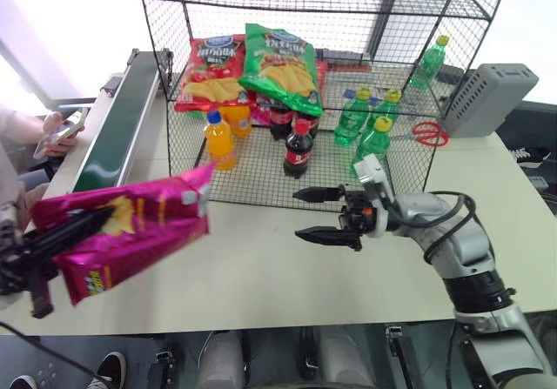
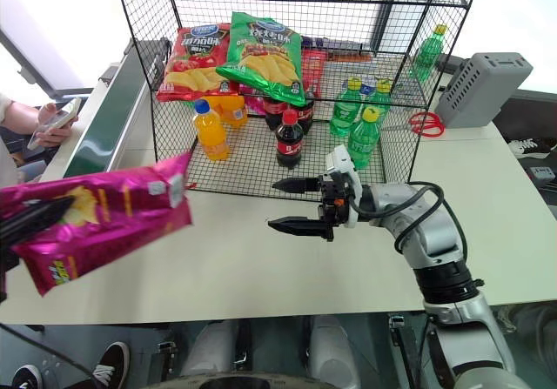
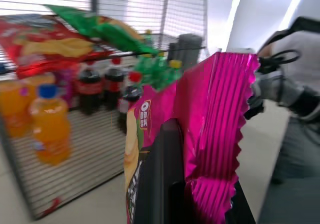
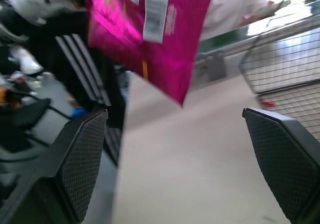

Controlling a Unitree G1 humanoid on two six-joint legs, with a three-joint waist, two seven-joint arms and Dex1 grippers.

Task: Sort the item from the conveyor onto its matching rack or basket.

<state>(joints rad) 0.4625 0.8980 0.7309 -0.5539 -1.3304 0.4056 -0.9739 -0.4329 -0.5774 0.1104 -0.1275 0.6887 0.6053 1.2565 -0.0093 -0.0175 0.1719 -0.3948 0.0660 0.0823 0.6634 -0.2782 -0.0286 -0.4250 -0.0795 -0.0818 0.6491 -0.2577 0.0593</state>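
The item, a glossy magenta-pink chip bag [image 1: 130, 232], hangs tilted in the air over the table's front left. My left gripper [image 1: 83, 231] is shut on its lower end. In the left wrist view a black finger [image 3: 160, 174] presses against the crimped pink foil [image 3: 215, 124]. My right gripper [image 1: 298, 214] stands open at mid-table, pointing left toward the bag with nothing between its fingers [image 4: 80, 159]. Its wrist view shows the bag's white label [image 4: 156, 16]. The conveyor [image 1: 117, 128] runs along the far left. The black wire rack [image 1: 409, 158] stands behind.
On the rack lie a red chip bag [image 1: 209, 71] and a green chip bag [image 1: 280, 67], with orange bottles [image 1: 219, 141], cola bottles [image 1: 298, 148] and green bottles [image 1: 374, 137]. A grey plastic box [image 1: 492, 97] and red scissors [image 1: 428, 132] sit at right. A person's hand holds a phone [image 1: 57, 132] at left.
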